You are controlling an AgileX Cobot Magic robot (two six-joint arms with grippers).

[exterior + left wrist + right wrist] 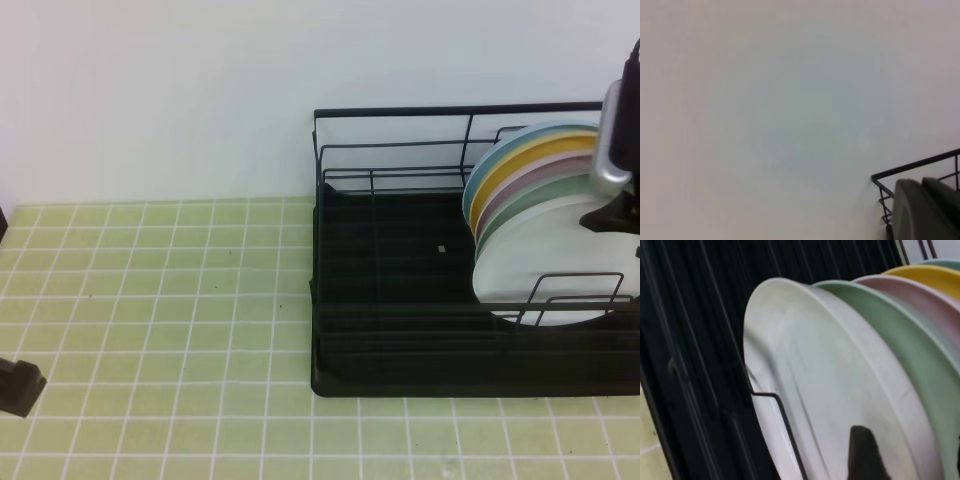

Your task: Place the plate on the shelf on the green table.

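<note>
The white plate [540, 260] stands upright in the black wire shelf [400, 330] on the green table [150, 300]. It is the front one of a row with mint-green, pink, yellow and blue plates behind it. A wire divider [782, 415] crosses the white plate [815, 390] in the right wrist view. My right gripper [615, 215] hangs over the plates at the right edge. In its own view the right gripper [909, 437] is open, its fingers wide apart on either side of the white plate's rim. My left gripper [922, 212] is shut with nothing in it, low at the left edge [18, 385].
The rack's tall back rail [450, 112] stands against a white wall. The left part of the rack tray [390, 250] holds no plates. Tiled surface stretches left of and in front of the rack.
</note>
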